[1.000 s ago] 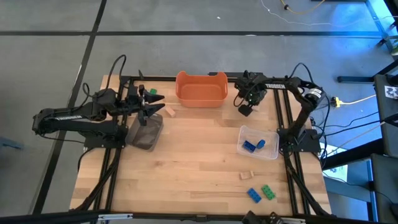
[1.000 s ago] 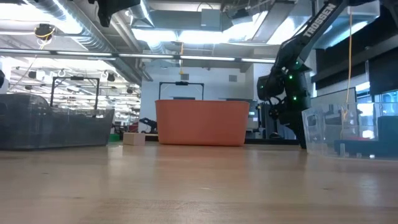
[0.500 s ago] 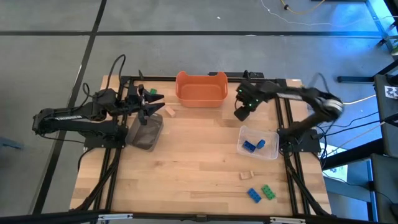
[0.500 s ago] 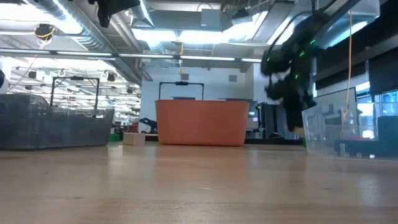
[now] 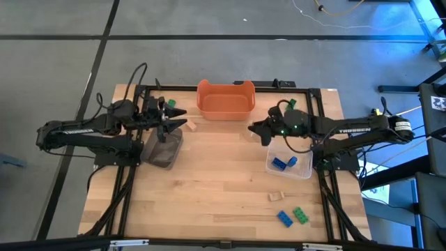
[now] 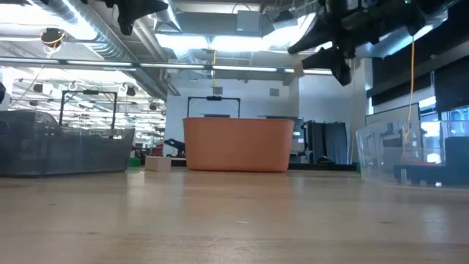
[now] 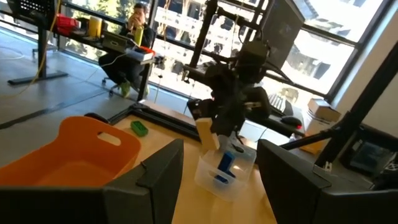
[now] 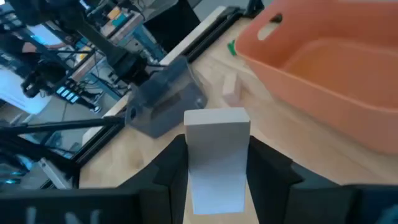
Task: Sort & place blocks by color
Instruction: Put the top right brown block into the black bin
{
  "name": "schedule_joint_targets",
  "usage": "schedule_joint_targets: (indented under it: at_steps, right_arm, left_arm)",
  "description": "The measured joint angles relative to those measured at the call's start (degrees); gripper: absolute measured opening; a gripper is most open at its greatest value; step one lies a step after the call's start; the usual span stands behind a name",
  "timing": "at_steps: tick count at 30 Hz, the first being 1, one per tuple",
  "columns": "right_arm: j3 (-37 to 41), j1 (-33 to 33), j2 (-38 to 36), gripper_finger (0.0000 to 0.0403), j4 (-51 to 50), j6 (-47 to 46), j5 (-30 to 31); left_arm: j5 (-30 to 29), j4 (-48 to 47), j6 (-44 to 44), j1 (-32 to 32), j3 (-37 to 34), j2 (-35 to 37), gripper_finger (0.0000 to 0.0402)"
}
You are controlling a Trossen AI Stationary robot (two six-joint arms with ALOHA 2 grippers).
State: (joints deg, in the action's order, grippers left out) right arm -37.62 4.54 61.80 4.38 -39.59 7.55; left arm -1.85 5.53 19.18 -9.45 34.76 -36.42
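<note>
My right gripper [image 5: 253,130] hangs above the table just near the orange tub [image 5: 225,99], shut on a pale tan block [image 8: 216,134]. My left gripper [image 5: 180,118] stands open and empty above the dark bin [image 5: 164,150] at the left. One tan block [image 5: 189,125] and a green block [image 5: 171,103] lie on the table by the left gripper. Two blue blocks [image 5: 282,163] lie in the clear container [image 5: 301,169]. A tan block [image 5: 277,196], a blue one [image 5: 284,218] and a green one [image 5: 300,215] lie near the front edge. My right gripper pinches the tan block by two opposite sides [image 8: 214,171] between its two fingers [image 8: 173,168]. The fingers are about level, coming from the table's right and pointing left. The block sticks out ahead of the fingertips, lifted well clear of the table [image 6: 298,67].
The orange tub stands at the far edge, in the middle. The black frame rails [image 5: 320,118] run along the table's sides and far edge. Bare wood lies between the dark bin and the clear container. People sit in the room beyond the table [image 7: 134,18].
My right gripper has risen from the table beside the tub's right end, carrying the tan block up with it. It has tipped from pointing down to about level and swung a little toward the table's left and near edges, while the arm drew back, high above the table.
</note>
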Motion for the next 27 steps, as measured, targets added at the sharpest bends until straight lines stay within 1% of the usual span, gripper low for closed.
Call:
schedule_joint_targets:
  at_steps: [8, 12, 24, 27]
  right_arm:
    - [-2.1, -0.6, 1.5, 0.0127, 0.6, 0.9, 0.5]
    - [-2.1, -0.7, 1.6, 0.0127, 0.5, 1.0, 0.4]
    - [-2.1, -0.7, 1.5, 0.0127, 0.6, 2.3, 0.0]
    - [-2.1, -0.7, 3.0, 0.0127, 3.2, 2.3, -0.2]
  left_arm:
    - [0.1, 0.1, -0.1, 0.0, 0.0, 0.0, 0.0197]
    - [1.1, 0.1, -0.1, 0.0, 0.0, 0.0, 0.0197]
    - [1.4, 0.1, 0.2, 0.0, 0.0, 0.0, 0.0197]
    - [3.5, 0.9, 0.3, 0.0, 0.1, -2.6, 0.0197]
